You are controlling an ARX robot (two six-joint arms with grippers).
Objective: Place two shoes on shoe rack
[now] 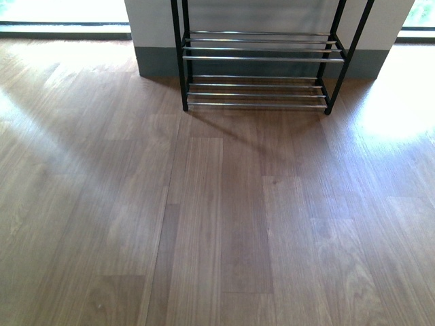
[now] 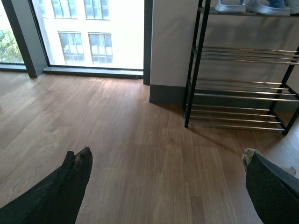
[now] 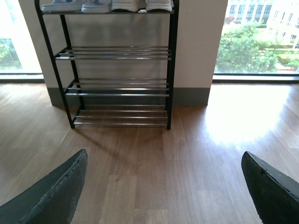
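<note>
The wood floor (image 1: 217,217) is the biggest thing here, brown planks with bright sun patches on it. At the far side of it stands the shoe rack (image 1: 262,58), right up against a white wall (image 3: 196,37) with a grey strip along the bottom. The rack has a thin black frame and rows of shiny silver rods, and it is wide. Its lower rows have nothing on them. On the top row, seen from the right wrist camera, sit the pale blue slides (image 3: 77,5) side by side, and just beside them the white soles of the sneakers (image 3: 142,4); only the bottoms of the shoes show. Big windows (image 2: 93,32) are on both sides of the wall. The left gripper (image 2: 168,172) is spread wide apart, its two black fingers (image 2: 70,186) far from each other, with nothing between them but floor. The right gripper (image 3: 163,182) is spread wide too and grips nothing.
</note>
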